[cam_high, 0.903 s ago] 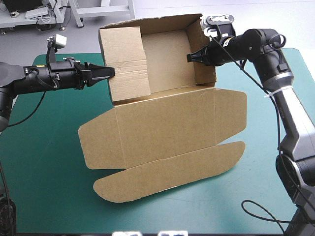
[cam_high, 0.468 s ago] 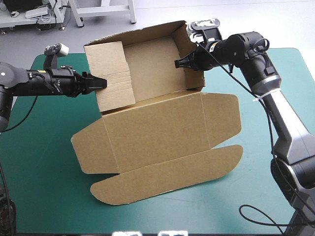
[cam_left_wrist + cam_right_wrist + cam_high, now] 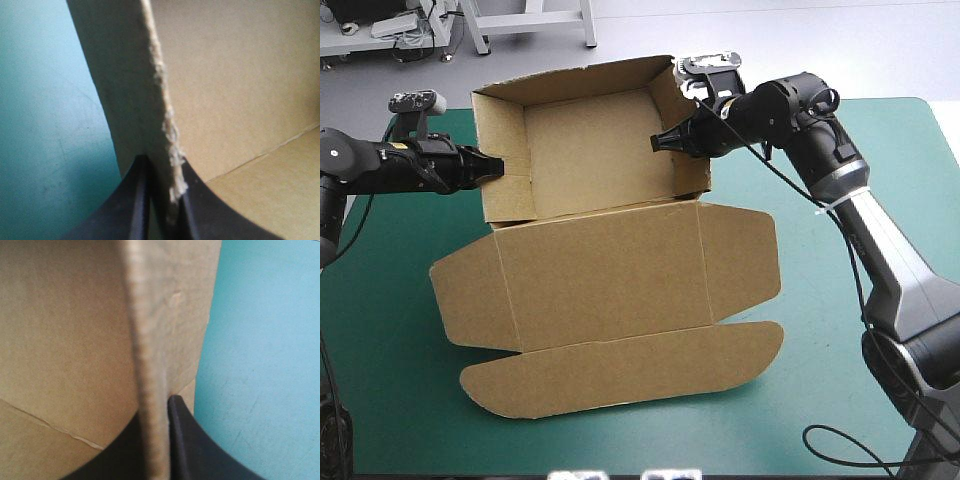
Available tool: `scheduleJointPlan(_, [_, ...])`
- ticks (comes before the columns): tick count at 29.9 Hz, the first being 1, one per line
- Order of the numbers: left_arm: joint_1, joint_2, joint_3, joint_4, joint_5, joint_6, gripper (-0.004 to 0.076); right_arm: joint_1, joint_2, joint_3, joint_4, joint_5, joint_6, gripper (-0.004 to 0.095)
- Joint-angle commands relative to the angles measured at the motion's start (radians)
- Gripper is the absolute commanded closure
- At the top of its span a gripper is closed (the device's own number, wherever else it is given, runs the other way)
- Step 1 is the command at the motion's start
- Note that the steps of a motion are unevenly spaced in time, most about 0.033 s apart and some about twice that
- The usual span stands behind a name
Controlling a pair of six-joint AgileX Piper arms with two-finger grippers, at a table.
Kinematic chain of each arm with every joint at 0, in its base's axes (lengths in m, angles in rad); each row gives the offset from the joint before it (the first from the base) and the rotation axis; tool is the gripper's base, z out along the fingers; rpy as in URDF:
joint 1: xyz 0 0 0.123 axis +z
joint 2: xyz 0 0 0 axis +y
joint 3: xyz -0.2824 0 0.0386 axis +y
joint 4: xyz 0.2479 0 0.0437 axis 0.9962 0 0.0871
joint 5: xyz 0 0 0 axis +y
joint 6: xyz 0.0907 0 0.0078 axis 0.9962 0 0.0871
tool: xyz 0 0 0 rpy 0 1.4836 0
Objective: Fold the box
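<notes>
Cardboard walls stood raised on the far half of the brown box, making an open tray near the tabletop's far edge. Its lid, with rounded flaps, hung open above the teal-green cover toward the near side. The left tool was pinched almost closed on the tray's left wall, the board's fuzzy, ragged cut edge rising between its black fingers. The right tool clamped the right wall the same way, the matte sheet's thick edge sandwiched in its grip.
</notes>
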Motion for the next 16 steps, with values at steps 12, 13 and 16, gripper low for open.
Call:
scheduleJointPlan(12, [-0.061,-0.039,-0.032,-0.084,0.010,-0.036,0.0733,0.024,-0.057,-0.033,0.013,0.074,0.010,0.0920])
scheduleJointPlan(13, [-0.089,-0.039,-0.032,-0.064,0.005,-0.038,0.0733,0.024,-0.057,-0.033,-0.001,0.089,0.020,0.0920])
scheduleJointPlan(16, [-0.189,-0.037,-0.032,0.058,-0.037,-0.134,0.0733,0.024,-0.055,-0.031,-0.052,0.153,0.042,0.0921])
